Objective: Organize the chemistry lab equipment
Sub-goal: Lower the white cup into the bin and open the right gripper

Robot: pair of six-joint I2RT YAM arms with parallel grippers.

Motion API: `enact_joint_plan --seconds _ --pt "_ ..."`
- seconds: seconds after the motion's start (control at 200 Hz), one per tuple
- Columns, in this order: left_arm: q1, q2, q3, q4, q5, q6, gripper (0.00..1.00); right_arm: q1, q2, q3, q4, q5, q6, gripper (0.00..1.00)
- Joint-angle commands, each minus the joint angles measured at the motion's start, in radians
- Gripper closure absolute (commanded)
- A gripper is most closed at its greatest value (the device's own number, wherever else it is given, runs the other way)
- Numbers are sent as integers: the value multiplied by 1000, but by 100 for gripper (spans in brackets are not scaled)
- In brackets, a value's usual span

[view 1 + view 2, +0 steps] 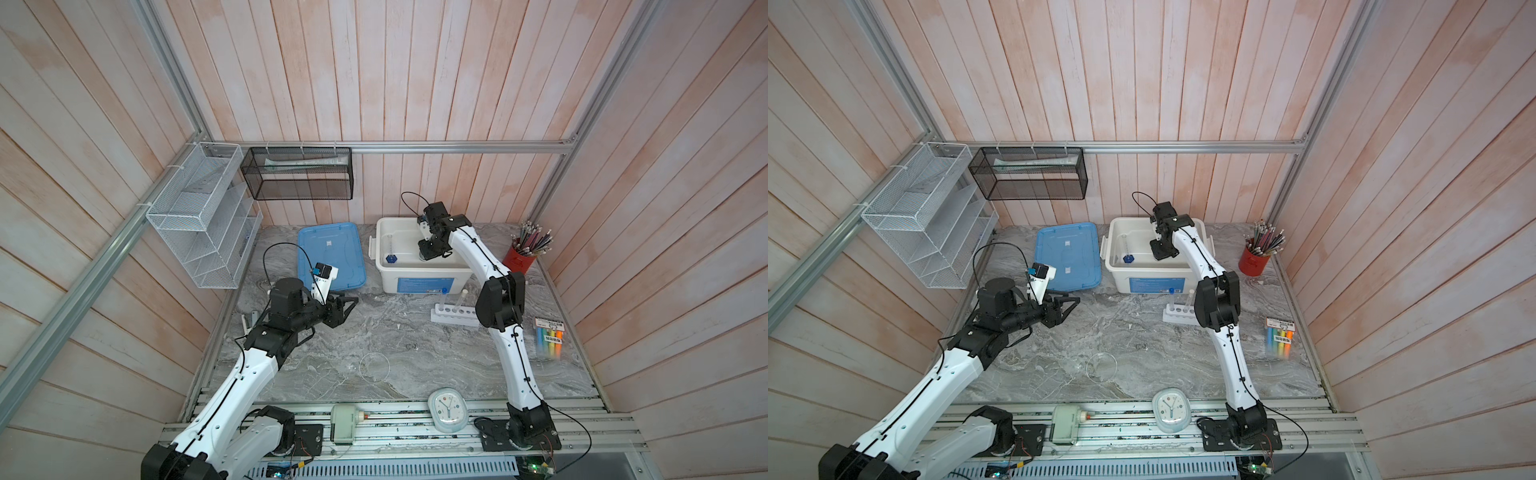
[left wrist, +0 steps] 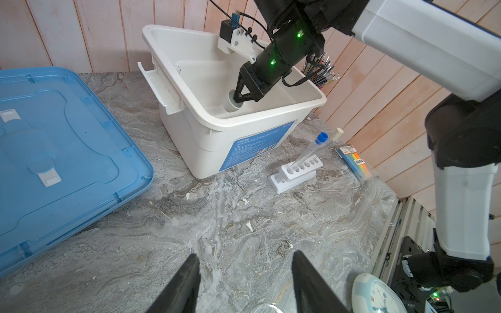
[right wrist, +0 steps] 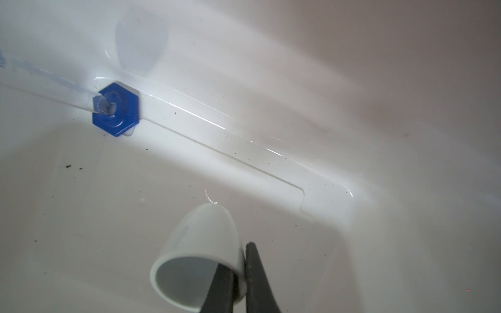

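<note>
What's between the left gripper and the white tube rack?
Only bare table lies between the left gripper and the rack, per the left wrist view.

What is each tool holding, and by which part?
Right tool pinches the small white cup by its rim wall, inside the white bin. Left tool is open, holding nothing.
</note>
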Motion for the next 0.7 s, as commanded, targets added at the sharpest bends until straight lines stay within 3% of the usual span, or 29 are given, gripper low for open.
enact_joint_plan --seconds 0.0,0.25,0.69 --pt "3 -33 13 13 2 -5 44 -7 -60 -20 28 -29 3 100" --pt "3 -53 4 8 -11 -12 44 -8 -6 -17 -30 -41 -19 100" --pt "3 -11 30 -9 -23 -3 44 -8 60 -10 32 -28 -19 100"
